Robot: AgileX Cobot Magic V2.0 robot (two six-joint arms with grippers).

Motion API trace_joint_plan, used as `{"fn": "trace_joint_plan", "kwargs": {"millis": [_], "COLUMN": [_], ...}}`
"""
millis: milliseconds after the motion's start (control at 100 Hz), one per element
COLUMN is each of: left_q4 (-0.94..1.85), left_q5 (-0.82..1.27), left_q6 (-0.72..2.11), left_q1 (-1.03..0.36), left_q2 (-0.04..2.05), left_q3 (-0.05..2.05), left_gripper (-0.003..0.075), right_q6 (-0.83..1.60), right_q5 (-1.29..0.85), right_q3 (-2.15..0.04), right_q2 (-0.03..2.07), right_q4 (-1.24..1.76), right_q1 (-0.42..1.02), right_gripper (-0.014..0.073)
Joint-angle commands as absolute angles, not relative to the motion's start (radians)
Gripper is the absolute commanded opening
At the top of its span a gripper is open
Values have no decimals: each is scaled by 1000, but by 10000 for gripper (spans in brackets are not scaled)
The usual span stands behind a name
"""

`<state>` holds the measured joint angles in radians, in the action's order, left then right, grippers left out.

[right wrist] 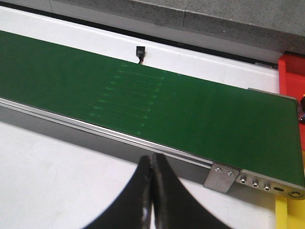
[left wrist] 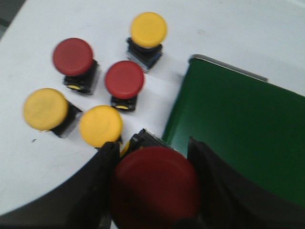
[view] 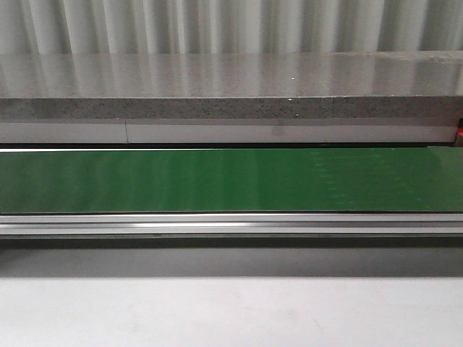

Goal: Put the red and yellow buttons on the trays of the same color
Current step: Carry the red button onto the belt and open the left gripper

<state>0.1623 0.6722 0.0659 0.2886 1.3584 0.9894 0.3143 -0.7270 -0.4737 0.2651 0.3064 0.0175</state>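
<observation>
A red button (left wrist: 155, 186) is held between the two fingers of the left gripper (left wrist: 152, 191); the jaws are closed against its sides, the domed cap facing the wrist camera. The held button is seen just beside the end of the green belt (left wrist: 228, 124), above the white table (left wrist: 248, 28). Whether it is lifted clear of the table cannot be told.

Five more buttons are seen standing on the table beyond the gripper: two red (left wrist: 73, 57) (left wrist: 124, 79) and three yellow (left wrist: 149, 29) (left wrist: 46, 109) (left wrist: 101, 126). Each has a round cap on a dark square base. The nearest yellow one lies just beside the left finger (left wrist: 97, 186).

The right gripper (right wrist: 152, 200) is empty, its fingers pressed together, hanging over the table near the belt's other end. At that end a red tray edge (right wrist: 291, 71) and a yellow edge (right wrist: 289, 214) are visible.

Judgement: the belt's long axis runs from the button pile toward the trays, which lie nearer the right arm. The held button is likely to be set on the belt.
</observation>
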Motion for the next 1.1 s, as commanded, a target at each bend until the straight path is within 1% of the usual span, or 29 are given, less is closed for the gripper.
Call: {"fn": "trace_joint_plan", "kwargs": {"millis": [0,130,250,310,380,420,430,450,500,550,580,660,830,1090], "left_q4": [168,165,161,161,165,179,180,180,180,180,182,200,206,206], "left_q5": [631,625,624,618,616,616,616,616,614,614,614,614,633,767], "left_q6": [70,72,72,78,91,91,91,91,91,91,91,91,72,57], "left_q1": [236,181,159,152,150,150,150,150,150,150,150,150,157,229], "left_q2": [1349,1392,1433,1445,1451,1451,1451,1451,1451,1451,1451,1451,1451,1539], "left_q3": [1018,1018,1018,1018,1018,1018,1018,1018,1020,1028,1036,1062,1152,1320], "left_gripper": [115,115,119,139,220,298,328,360,479,550,571,573,547,545], "right_q6": [321,321,321,321,321,321,321,321,321,321,321,321,321,321], "right_q5": [-665,-665,-665,-665,-665,-665,-665,-665,-665,-665,-665,-665,-665,-666], "right_q3": [-497,-497,-497,-497,-497,-497,-497,-497,-497,-497,-497,-497,-497,-497], "right_q2": [274,274,274,274,274,274,274,274,274,274,274,274,274,274], "right_q4": [311,311,311,311,311,311,311,311,311,311,311,311,311,311], "right_q1": [14,14,14,14,14,14,14,14,14,14,14,14,14,14], "right_gripper": [-60,-60,-60,-60,-60,-60,-60,-60,-60,-60,-60,-60,-60,-60]}}
